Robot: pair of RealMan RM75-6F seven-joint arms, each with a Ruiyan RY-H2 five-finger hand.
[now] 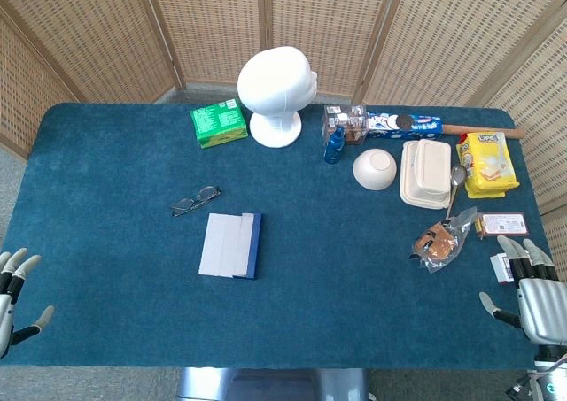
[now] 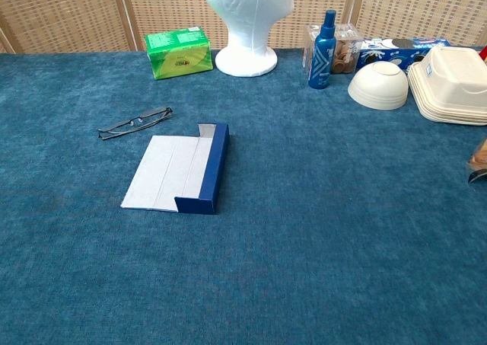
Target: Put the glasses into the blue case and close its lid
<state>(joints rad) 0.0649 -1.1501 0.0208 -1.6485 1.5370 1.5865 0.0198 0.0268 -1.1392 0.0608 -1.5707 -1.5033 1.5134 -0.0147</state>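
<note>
Now my left hand (image 1: 13,288) hovers open above the surface (image 1: 354,277) edge, holding nothing. Next come the glasses (image 1: 196,200), folded, just beside the open blue case (image 1: 232,245). Far right, my right hand (image 1: 532,295) is open too.

far edge of blue table (image 1: 106,330): green box (image 1: 218,123), white foam head (image 1: 276,91), blue spray bottle (image 2: 325,39), cookie pack (image 1: 409,125). right side: upturned white bowl (image 2: 378,84), lidded takeaway box (image 1: 425,174), spoon (image 1: 455,184), yellow snack bag (image 1: 485,164), bagged pastry (image 1: 438,242).
</note>
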